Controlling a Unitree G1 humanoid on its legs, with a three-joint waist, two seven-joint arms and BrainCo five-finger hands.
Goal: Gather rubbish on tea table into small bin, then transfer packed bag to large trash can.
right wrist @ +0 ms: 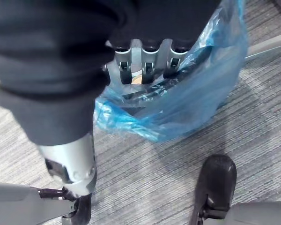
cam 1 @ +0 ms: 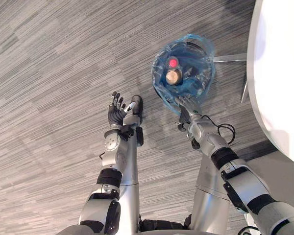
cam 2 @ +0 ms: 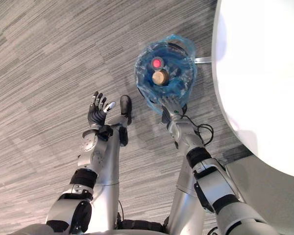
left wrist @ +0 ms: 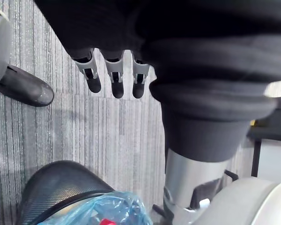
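Blue bag (cam 1: 161, 87), right hand (cam 1: 187, 106) at rim

Bright even light makes the white table (cam 1: 279, 73) glare; shadows on the carpet (cam 1: 49, 98) lie soft.

A black mesh round bin (left wrist: 56, 187), lined with a blue plastic bag (cam 1: 158, 85), stands on the grey striped carpet (cam 1: 49, 73), just left of the white round table (cam 1: 279, 73). Inside, a red-topped item (cam 1: 173, 62) lies just behind a tan round item (cam 1: 173, 77), perhaps touching it. The right hand (cam 1: 188, 104) is at the bin's near rim, and the left hand (cam 1: 118, 113) is well to its left.

Open carpet (cam 1: 49, 73) left, table (cam 1: 279, 73) right
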